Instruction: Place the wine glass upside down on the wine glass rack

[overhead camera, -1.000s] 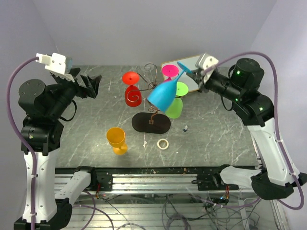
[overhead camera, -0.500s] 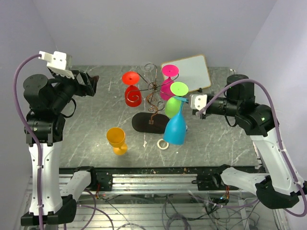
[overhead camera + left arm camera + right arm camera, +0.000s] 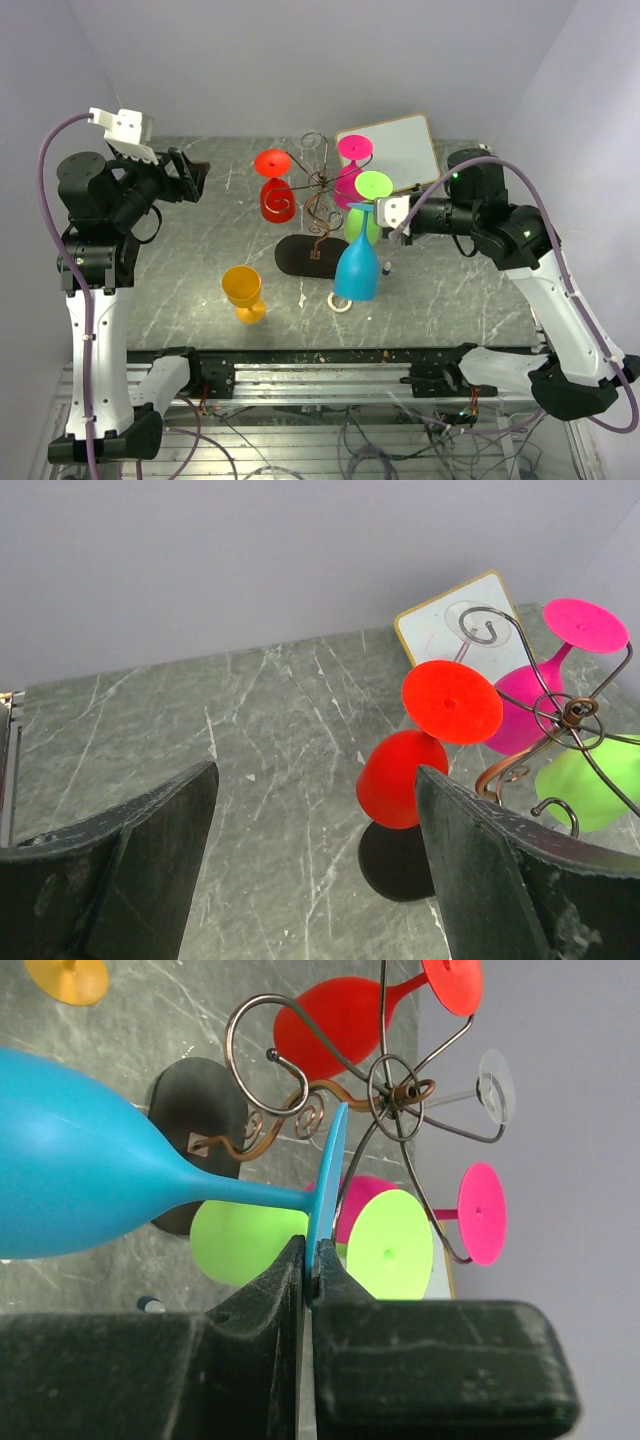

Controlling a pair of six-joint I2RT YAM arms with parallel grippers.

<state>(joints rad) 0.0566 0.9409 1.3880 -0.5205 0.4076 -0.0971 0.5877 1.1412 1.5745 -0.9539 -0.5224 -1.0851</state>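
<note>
My right gripper is shut on the foot of a blue wine glass. The glass hangs upside down, bowl low, just right of the wine glass rack and over the right end of its black oval base. In the right wrist view the fingers pinch the blue foot edge-on, close to the rack's wire hub. Red, pink and green glasses hang on the rack. My left gripper is open and empty, left of the rack, with the red glass ahead of it.
An orange glass stands on the table at front left. A white tape ring and a small dark cap lie near the blue bowl. A white board lies at the back right.
My right gripper swung the blue glass from tilted high beside the rack down to hanging upside down, then shifted it slightly left toward the rack. The left arm barely moved.
</note>
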